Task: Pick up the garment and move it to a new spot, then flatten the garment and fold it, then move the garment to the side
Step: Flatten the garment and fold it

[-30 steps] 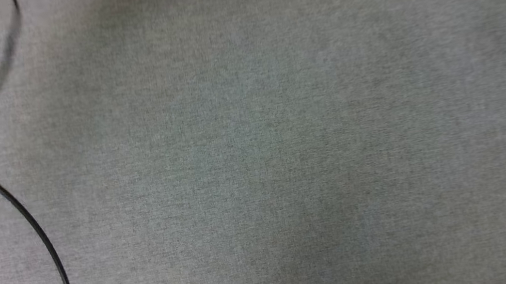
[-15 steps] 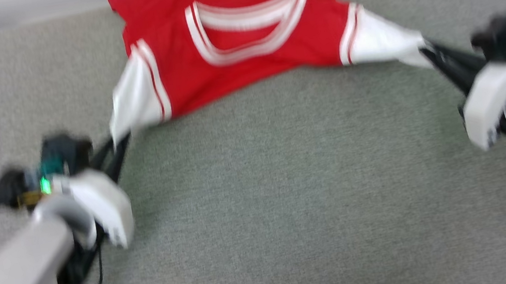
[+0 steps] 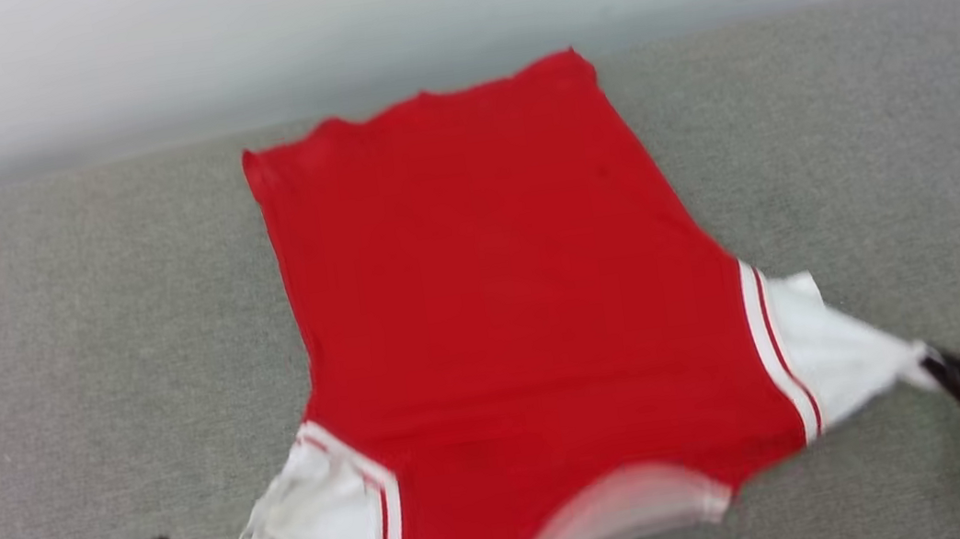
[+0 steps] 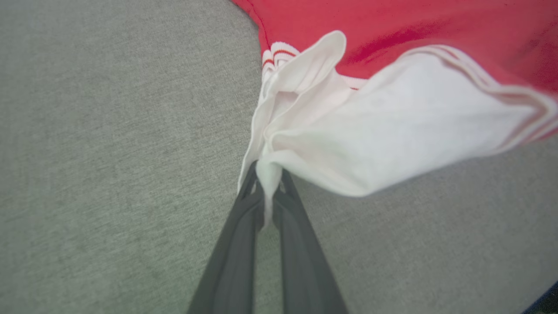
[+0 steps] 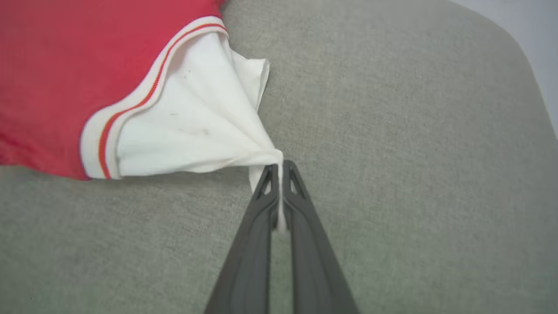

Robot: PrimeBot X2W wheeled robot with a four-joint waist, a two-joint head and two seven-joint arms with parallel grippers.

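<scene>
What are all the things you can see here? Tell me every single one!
garment: one, a red jersey with white sleeves and red-and-white striped trim, lying on the middle of the grey surface with its neck end nearest the robot.
grey fabric surface: one, grey, under the garment, rounded at its far right corner.
wall: one, pale, behind the surface.
left gripper: one, dark fingers, at the lower left of the head view, shut on the tip of one white sleeve.
right gripper: one, dark fingers, at the lower right of the head view, shut on the tip of the other white sleeve.
</scene>
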